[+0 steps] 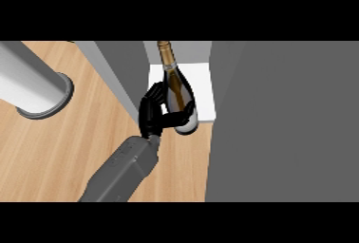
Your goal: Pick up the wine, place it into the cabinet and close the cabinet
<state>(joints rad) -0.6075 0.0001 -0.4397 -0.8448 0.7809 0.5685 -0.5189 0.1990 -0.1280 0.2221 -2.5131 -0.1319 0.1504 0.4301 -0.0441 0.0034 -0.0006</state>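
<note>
The wine bottle [177, 90] is held upright at the cabinet's [280, 118] opening, just in front of its white shelf [201, 92], by fingers and thumb curled round its lower body. The placing step appears under way; next, setting down and release by the hand [155, 116] are called for.

wooden counter [56, 156] spanning the frame's left and lower middle | pale cylinder [28, 80], possibly a canister, standing upper left
</note>
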